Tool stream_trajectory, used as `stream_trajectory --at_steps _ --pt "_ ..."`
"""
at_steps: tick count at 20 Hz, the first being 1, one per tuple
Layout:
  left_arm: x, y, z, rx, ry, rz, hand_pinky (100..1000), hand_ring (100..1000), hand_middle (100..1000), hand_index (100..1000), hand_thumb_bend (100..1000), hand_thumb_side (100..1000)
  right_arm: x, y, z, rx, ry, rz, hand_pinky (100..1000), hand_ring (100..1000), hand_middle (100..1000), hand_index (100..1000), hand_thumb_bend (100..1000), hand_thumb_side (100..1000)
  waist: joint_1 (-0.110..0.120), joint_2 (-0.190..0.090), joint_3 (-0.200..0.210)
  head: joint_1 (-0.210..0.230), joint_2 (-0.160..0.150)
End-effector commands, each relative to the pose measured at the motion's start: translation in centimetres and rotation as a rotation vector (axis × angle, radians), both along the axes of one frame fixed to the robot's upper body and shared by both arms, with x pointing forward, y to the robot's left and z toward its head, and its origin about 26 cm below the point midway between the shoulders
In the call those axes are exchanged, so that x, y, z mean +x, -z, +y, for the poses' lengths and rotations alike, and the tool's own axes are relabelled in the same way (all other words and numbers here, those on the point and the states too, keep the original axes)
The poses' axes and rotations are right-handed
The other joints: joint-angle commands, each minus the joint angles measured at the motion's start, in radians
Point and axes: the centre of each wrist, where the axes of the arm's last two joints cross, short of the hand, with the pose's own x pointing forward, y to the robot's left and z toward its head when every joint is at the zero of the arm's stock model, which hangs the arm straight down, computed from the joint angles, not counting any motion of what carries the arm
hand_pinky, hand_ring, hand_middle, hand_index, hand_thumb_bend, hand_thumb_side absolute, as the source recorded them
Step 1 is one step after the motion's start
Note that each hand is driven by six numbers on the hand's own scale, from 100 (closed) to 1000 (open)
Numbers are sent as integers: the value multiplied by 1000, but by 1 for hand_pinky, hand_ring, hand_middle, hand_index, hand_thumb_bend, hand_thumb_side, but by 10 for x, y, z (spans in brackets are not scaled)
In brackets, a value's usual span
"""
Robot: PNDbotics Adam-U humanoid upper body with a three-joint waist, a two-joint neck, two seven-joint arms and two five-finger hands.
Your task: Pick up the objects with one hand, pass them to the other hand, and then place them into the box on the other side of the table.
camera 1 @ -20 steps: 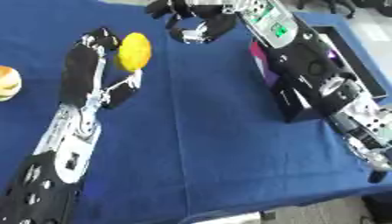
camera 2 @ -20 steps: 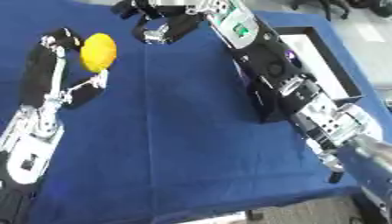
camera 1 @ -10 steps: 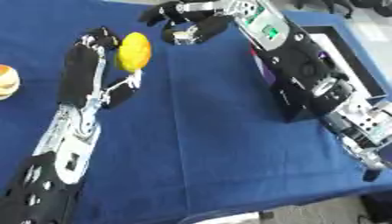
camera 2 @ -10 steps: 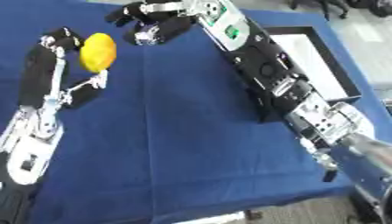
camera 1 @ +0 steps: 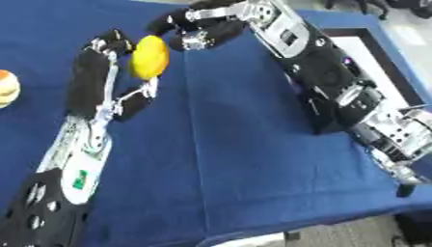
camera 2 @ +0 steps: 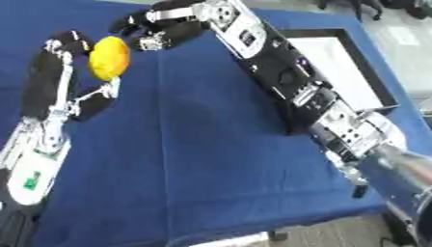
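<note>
the box [camera 2: 342, 60] sits at the table's right edge, black rimmed with a white floor; the right arm covers its near left side and the left eye view just takes in its right corner. an orange and white round thing [camera 1: 6, 88] is half cut off at the left edge. the left hand [camera 1: 105, 72] is raised above the blue table [camera 1: 228, 159], fingers and thumb curled around a lemon [camera 1: 148, 57]. the right hand [camera 1: 195, 30] reaches across from the right, fingers spread and bent, just beside the lemon; whether they touch it is unclear.
</note>
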Motion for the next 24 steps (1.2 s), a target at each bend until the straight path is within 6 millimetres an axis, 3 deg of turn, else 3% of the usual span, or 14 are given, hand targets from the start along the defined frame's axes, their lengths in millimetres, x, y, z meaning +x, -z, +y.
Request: stream_trajectory --at_steps 1,10,24 --pt "-6 -15 -10 -16 32 -45 716 555 528 504 100 100 -1 -13 -1 -72 -60 -49 866 1000 1000 1000 100 854 -9 -1 -1 -6 -2" --pt "-7 -18 -11 -7 31 -63 716 555 528 504 100 100 0 -3 5 -95 -98 -50 866 1000 1000 1000 100 940 -11 1 0 -5 -2" --pt "-4 -12 -10 -8 8 -40 714 551 525 502 100 100 -7 -3 20 -15 -208 -34 862 1000 1000 1000 100 897 -11 5 -2 -11 -2"
